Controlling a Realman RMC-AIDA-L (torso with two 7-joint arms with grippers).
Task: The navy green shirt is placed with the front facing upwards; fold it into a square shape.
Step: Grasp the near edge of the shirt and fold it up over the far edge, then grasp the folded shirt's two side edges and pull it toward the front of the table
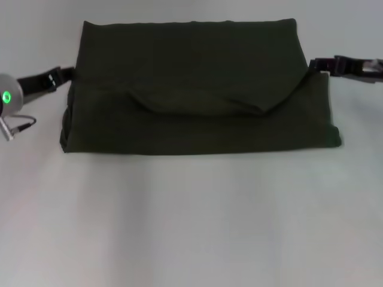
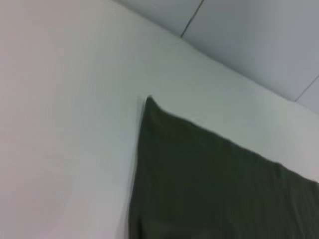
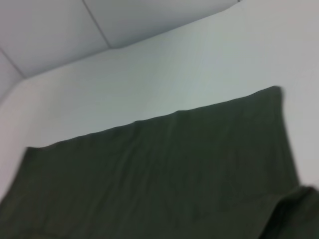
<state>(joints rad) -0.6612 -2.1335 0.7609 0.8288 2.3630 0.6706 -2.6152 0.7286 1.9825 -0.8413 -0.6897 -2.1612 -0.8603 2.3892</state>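
Note:
The navy green shirt (image 1: pixel 197 89) lies folded into a wide rectangle on the white table (image 1: pixel 191 221), with a curved neckline fold across its middle. No lettering shows. My left gripper (image 1: pixel 67 75) sits at the shirt's left edge, and my right gripper (image 1: pixel 317 64) sits at its right edge near the far corner. The fingers of both are too dark and small to read. The left wrist view shows a corner of the shirt (image 2: pixel 209 184) on the table. Flat olive shirt cloth (image 3: pixel 159 174) fills the lower part of the right wrist view.
The white table stretches wide in front of the shirt. A wall with panel seams (image 3: pixel 94 25) rises behind the table's far edge. My left arm's wrist with a green light (image 1: pixel 7 97) is at the left border.

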